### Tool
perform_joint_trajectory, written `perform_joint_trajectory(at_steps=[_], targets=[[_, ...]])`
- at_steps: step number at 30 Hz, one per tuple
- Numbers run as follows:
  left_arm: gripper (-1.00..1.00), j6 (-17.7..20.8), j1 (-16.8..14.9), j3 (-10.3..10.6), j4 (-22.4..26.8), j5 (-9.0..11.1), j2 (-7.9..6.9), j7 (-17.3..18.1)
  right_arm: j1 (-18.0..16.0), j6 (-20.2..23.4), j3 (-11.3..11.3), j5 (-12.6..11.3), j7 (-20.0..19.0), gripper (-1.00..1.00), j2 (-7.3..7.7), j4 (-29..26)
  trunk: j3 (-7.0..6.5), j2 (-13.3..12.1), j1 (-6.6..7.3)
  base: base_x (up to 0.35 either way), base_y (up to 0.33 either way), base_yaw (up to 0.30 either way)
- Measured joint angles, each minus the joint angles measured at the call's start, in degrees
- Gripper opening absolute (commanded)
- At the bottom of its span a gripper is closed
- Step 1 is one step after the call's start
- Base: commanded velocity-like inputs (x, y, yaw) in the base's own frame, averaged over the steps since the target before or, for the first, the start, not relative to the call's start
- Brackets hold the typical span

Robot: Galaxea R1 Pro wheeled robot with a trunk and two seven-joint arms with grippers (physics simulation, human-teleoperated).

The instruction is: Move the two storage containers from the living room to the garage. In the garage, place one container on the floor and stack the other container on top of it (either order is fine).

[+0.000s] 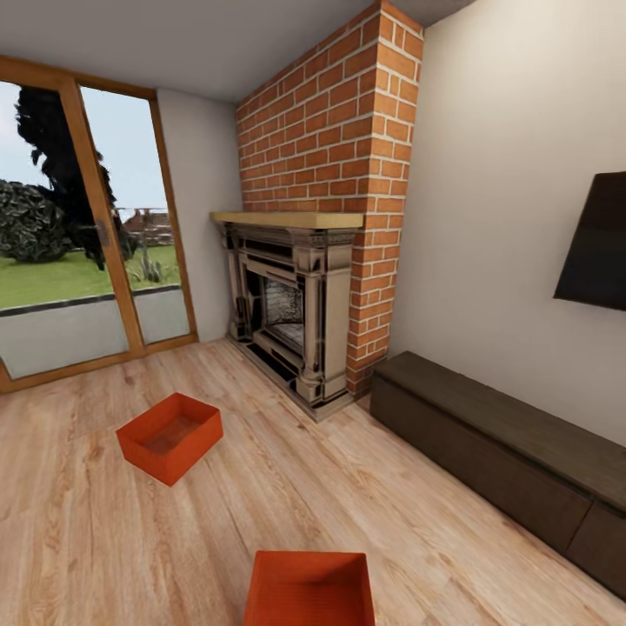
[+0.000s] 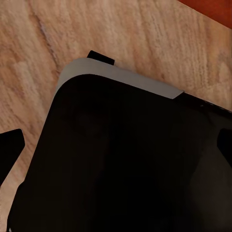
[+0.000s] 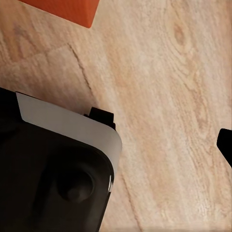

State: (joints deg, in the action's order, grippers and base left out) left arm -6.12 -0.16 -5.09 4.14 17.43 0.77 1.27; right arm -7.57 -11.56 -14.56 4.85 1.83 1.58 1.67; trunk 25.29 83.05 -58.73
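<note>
Two orange-red storage containers sit on the light wood plank floor of the living room. One container (image 1: 169,435) lies at mid-left, turned at an angle; the other container (image 1: 310,589) is at the bottom edge, close in front of me and partly cut off. A corner of orange-red container (image 2: 212,9) shows in the left wrist view, and an edge of container (image 3: 63,9) in the right wrist view. My left gripper (image 2: 116,145) hangs open over my dark base, fingertips (image 2: 10,150) far apart. My right gripper (image 3: 116,145) is open and empty, one fingertip (image 3: 225,144) at the frame edge.
An ornate fireplace (image 1: 296,313) with a brick column (image 1: 339,130) stands ahead. A long low dark cabinet (image 1: 504,452) runs along the right wall under a black screen (image 1: 600,243). Wood-framed glass doors (image 1: 78,235) are at the left. My black base with its grey rim (image 3: 67,125) lies under both wrists.
</note>
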Motion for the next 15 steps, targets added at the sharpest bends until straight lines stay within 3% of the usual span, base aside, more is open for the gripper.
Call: perform_joint_trajectory(at_steps=[15], targets=[[1.00, 0.0, 0.0, 0.0, 0.1, 0.1, 0.00, 0.0, 0.0, 0.0, 0.0, 0.0, 0.0, 1.00, -0.04, 0.0, 0.00, 0.0, 0.00, 0.000, 0.000, -0.005]])
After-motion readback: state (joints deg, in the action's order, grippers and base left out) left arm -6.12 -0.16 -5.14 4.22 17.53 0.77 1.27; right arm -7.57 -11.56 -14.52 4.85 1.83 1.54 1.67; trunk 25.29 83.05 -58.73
